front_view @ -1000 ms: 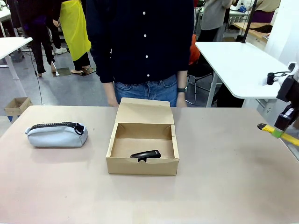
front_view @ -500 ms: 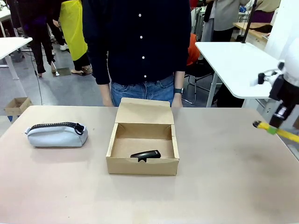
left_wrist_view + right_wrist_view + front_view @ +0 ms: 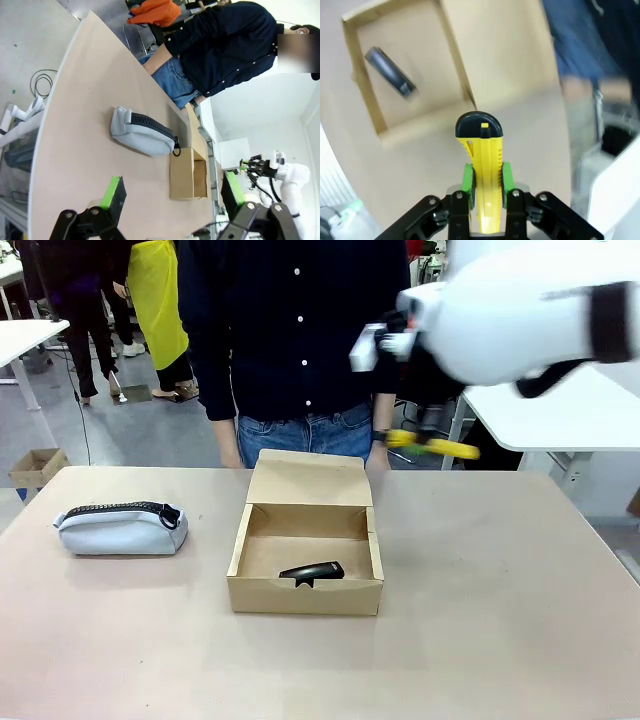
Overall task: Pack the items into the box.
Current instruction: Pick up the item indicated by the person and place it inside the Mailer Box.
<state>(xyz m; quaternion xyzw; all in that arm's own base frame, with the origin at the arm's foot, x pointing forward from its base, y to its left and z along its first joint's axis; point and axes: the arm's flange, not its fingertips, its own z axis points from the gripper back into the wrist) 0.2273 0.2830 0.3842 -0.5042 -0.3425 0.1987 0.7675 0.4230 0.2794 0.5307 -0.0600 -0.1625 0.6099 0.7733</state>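
Note:
The open brown cardboard box (image 3: 305,595) sits mid-table with its lid flap up, and the small black stapler-like tool (image 3: 312,571) lies inside near the front wall. To its left the grey-blue pouch (image 3: 122,529) rests on the table. My right gripper (image 3: 418,438), blurred, is high over the table behind the box's right corner, shut on the yellow-and-black utility knife (image 3: 440,448). In the right wrist view the knife (image 3: 482,165) sticks out between the green pads of my right gripper (image 3: 484,178), above the table beside the box (image 3: 452,60) with the tool (image 3: 390,77). My left gripper (image 3: 172,192) hangs open far from the pouch (image 3: 142,132) and the box (image 3: 182,172).
A person in a dark shirt (image 3: 300,330) stands at the far edge right behind the box. A white table (image 3: 520,370) stands at the back right, and a tiny brown carton (image 3: 35,466) sits on the floor at the far left.
My right arm has swung up and left from the table's right edge, carrying the knife to a spot behind the box's right side. Pouch, box and tool have not moved.

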